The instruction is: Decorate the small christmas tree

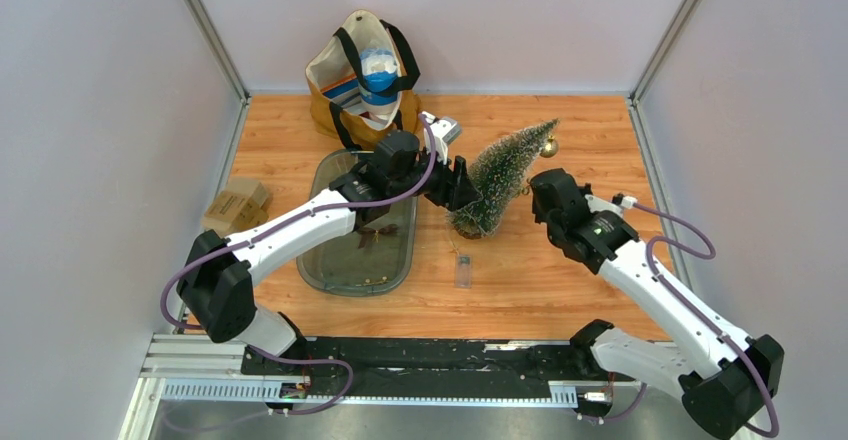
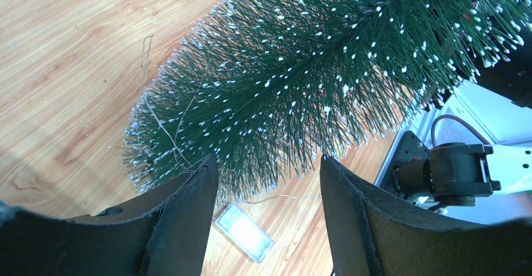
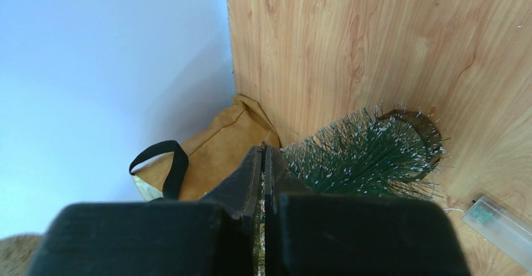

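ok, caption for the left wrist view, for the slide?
Open left tool framing the frosted tree, clear plastic box on the table by its base.

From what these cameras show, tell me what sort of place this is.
Probably a robot lab test cell: a wooden table boxed in by plain pale wall panels, two arms mounted on a metal rail at its near edge, and staged props like the small christmas tree and tote bag.

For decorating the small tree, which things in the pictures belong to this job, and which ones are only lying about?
For the job: small Christmas tree, gold bauble near its tip, clear fairy-light battery box, clear tray (probably holding decorations).
Lying about: tan tote bag with black handles, cardboard boxes at far left.
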Action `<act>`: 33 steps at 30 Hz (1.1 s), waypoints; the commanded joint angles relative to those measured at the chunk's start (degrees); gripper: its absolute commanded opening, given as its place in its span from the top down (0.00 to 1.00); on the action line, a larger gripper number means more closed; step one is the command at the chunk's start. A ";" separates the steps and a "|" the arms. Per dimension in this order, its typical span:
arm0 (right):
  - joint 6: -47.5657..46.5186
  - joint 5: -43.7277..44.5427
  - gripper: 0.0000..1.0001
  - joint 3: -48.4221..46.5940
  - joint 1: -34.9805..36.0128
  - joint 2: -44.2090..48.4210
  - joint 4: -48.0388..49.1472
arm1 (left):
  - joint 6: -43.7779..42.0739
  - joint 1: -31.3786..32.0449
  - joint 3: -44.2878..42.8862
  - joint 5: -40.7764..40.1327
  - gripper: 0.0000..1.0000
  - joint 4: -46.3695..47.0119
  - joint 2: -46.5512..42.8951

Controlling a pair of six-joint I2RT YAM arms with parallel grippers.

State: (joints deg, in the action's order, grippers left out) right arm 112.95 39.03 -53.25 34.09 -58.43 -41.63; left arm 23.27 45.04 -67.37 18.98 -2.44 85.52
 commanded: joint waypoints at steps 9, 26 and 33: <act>6.86 1.49 1.00 5.35 1.60 8.77 1.98 | 0.29 0.40 -1.53 0.00 0.32 2.09 -0.17; 1.05 1.84 1.00 8.43 1.60 13.52 6.03 | -1.91 0.40 -1.01 1.14 0.32 1.12 -0.53; -0.10 4.12 1.00 9.13 1.60 15.01 3.58 | -2.61 0.40 -0.22 1.32 0.32 0.59 -1.75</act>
State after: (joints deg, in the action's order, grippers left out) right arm 112.86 38.74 -44.66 35.24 -45.01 -37.32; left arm 22.35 45.04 -67.35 19.51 -2.35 85.52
